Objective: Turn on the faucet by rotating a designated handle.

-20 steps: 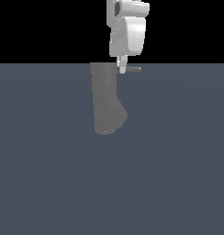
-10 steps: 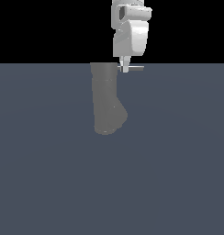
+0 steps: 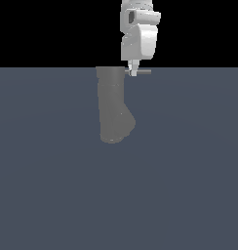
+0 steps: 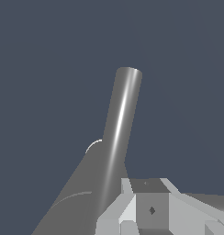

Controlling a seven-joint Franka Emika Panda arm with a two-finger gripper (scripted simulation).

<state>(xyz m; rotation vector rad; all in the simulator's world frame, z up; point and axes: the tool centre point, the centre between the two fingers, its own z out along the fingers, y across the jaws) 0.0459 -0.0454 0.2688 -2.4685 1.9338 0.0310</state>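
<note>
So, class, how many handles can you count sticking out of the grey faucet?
1. The handle sticks out toward the exterior view's right from the faucet, under the gripper. Others may be hidden behind.

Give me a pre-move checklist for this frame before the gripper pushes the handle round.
1. Gripper at the handle: ok, its tip overlaps the rod near the column in the exterior view.
2. Actual contact with the handle: cannot tell.
3. Gripper open or shut: cannot tell.
4. Handle's free end unobstructed: ok.
5. Faucet free of the gripper body: ok in the exterior view.
</note>
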